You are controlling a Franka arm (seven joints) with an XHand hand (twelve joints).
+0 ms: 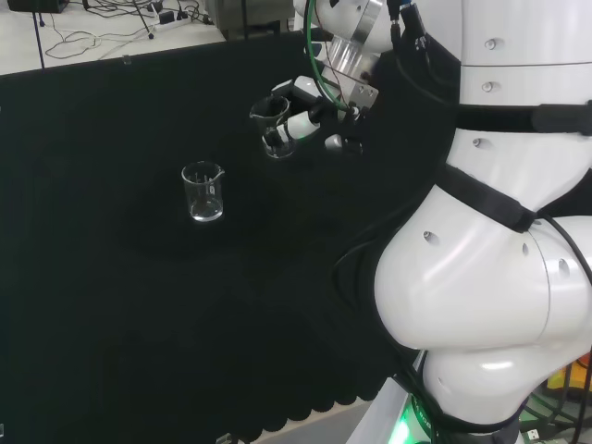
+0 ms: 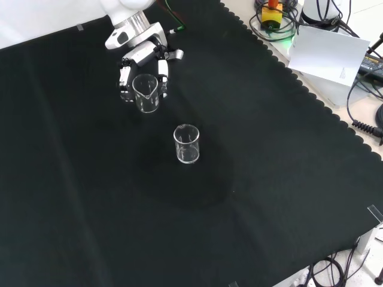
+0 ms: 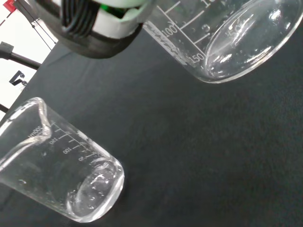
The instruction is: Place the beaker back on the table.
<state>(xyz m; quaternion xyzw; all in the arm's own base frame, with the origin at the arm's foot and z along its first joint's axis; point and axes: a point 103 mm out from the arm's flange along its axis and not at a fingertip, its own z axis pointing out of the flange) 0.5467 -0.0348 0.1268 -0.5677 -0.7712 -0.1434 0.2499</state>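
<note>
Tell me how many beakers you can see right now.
2. One beaker is held in the hand, near the front view's top. The other beaker stands free on the black cloth, nearer the camera in that view. Clear glass could hide more.

cloth: black [image 2: 269, 179], scalloped edge, covers the bench
floor: pale [image 1: 74, 37], beyond the cloth in the head view (cables [image 1: 120, 18] lie across it)
box: white [image 2: 329, 57], beside the cloth

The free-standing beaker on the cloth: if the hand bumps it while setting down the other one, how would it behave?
The standing beaker looks like empty clear glass, so probably light and easily pushed. Taller than wide, it might tip, then roll. The black cloth may grip its base somewhat.
</note>
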